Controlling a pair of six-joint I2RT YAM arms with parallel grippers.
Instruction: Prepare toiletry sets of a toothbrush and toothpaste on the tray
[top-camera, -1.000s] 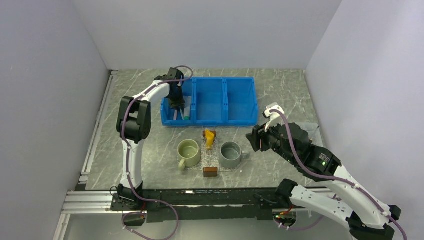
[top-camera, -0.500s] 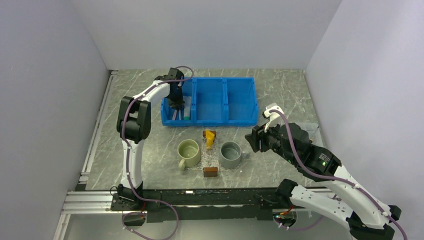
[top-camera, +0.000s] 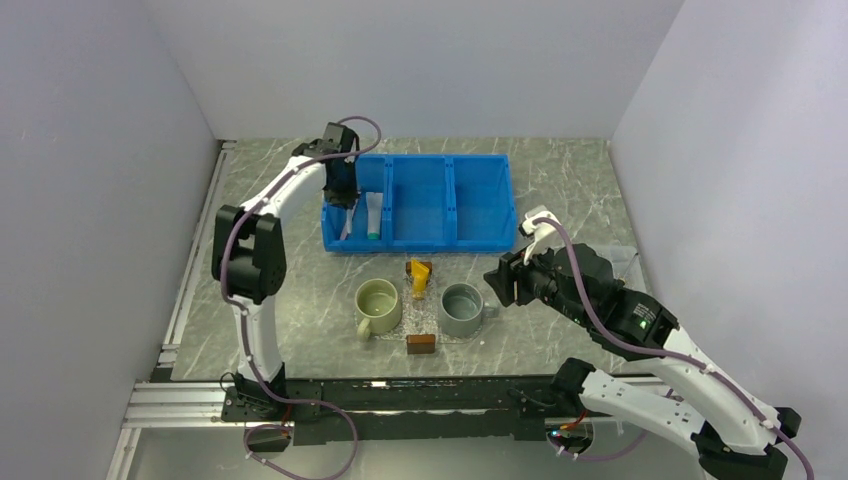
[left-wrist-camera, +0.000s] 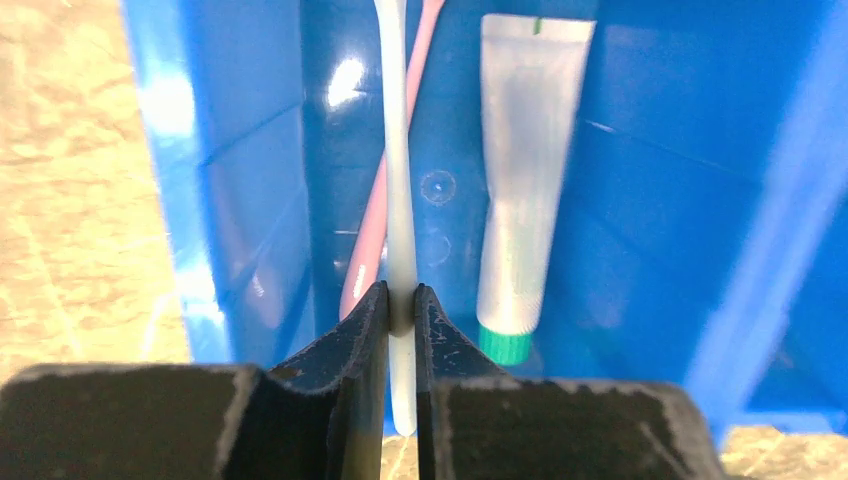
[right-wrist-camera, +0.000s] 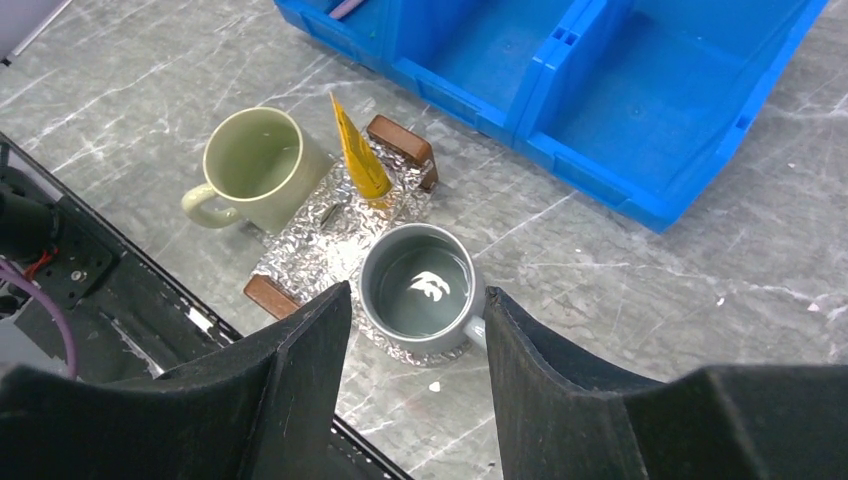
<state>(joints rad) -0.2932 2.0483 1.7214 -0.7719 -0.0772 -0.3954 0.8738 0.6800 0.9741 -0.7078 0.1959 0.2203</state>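
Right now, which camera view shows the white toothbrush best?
Left wrist: the white toothbrush is close and sharp, pinched by the left end effector. Top external shows only a thin pale line in the blue bin; right wrist misses it.

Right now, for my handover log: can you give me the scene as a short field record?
left gripper: shut on white toothbrush, in left compartment of blue bin
right gripper: open, above grey mug
same compartment: pink toothbrush, white toothpaste
tray: yellow toothpaste on it; no toothbrush yet
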